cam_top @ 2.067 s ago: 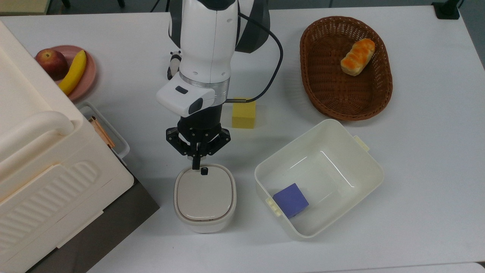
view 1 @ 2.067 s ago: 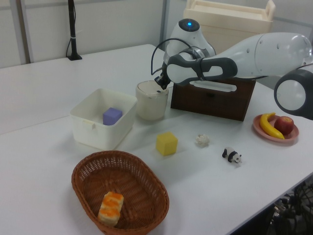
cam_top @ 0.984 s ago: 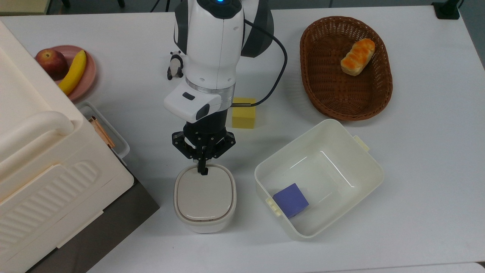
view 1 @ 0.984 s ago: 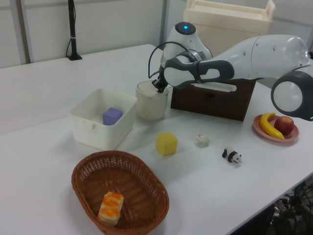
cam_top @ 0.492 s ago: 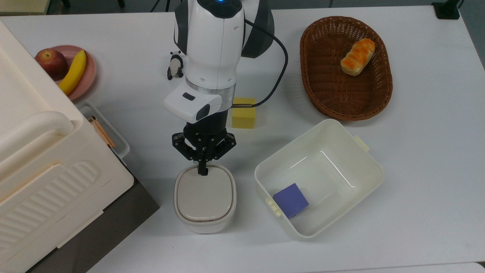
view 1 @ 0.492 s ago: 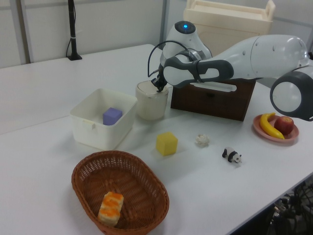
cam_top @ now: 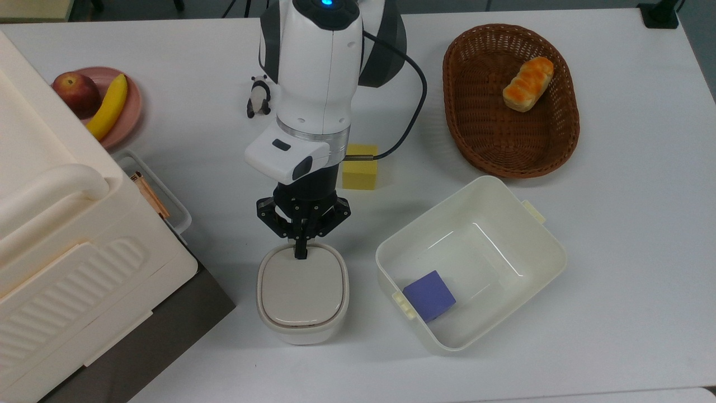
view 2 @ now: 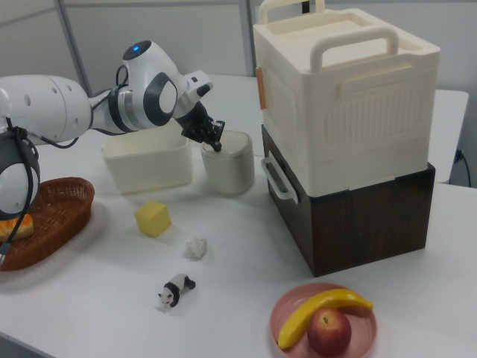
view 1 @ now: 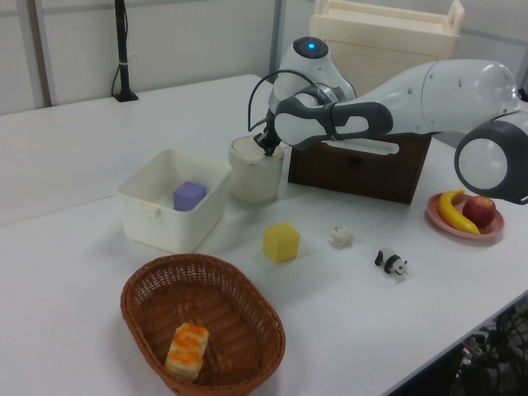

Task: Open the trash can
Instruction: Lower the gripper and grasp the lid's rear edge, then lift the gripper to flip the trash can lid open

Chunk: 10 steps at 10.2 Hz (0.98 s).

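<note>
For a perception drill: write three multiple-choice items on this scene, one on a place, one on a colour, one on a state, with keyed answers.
1. Where is the bread?
A) in the brown basket
B) in the white tub
C) on the pink plate

2. What colour is the block in the tub?
A) yellow
B) purple
C) red

3. What state is the trash can's lid in?
A) flipped up
B) removed
C) closed

Answers:
1 A, the bread lies in the basket.
2 B, the block in the tub is purple.
3 C, the trash can lid lies flat, with the gripper at its button edge.
</note>
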{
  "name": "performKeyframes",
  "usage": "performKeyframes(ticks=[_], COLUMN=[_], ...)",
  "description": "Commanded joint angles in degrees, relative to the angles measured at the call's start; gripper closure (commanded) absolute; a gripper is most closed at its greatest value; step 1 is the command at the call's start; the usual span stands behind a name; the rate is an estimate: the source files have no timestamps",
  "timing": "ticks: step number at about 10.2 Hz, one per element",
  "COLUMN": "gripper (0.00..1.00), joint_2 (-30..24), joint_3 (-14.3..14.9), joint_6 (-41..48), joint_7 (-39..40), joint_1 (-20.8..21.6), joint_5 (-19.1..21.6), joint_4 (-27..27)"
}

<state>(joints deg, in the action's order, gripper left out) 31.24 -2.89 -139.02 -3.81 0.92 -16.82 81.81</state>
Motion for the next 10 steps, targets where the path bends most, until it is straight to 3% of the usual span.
performKeyframes(ticks=[1,3,5,6,7,8,9,10], gripper=[1.00,1.00,1.00,1.00,1.00,0.87,0.76,0.26], joint_2=[1.9,2.4,-1.0,-4.6,-7.7,-11.9,-14.4,-16.5], joint_3=[0.0,0.0,-1.0,-1.4,-1.4,-1.4,-1.5,-1.7], joint_6=[-0.8,-0.8,-0.6,-0.2,0.2,4.5,10.9,18.4], joint_7=[1.2,1.4,0.9,0.9,1.0,1.0,1.0,0.9], joint_1=[0.3,0.3,-0.4,-0.6,-0.7,-0.6,-0.4,0.0], joint_5=[-1.0,-2.4,-1.2,0.9,5.5,9.8,10.6,10.7], joint_4=[-1.0,-1.0,-0.5,0.9,2.6,4.0,4.2,4.2])
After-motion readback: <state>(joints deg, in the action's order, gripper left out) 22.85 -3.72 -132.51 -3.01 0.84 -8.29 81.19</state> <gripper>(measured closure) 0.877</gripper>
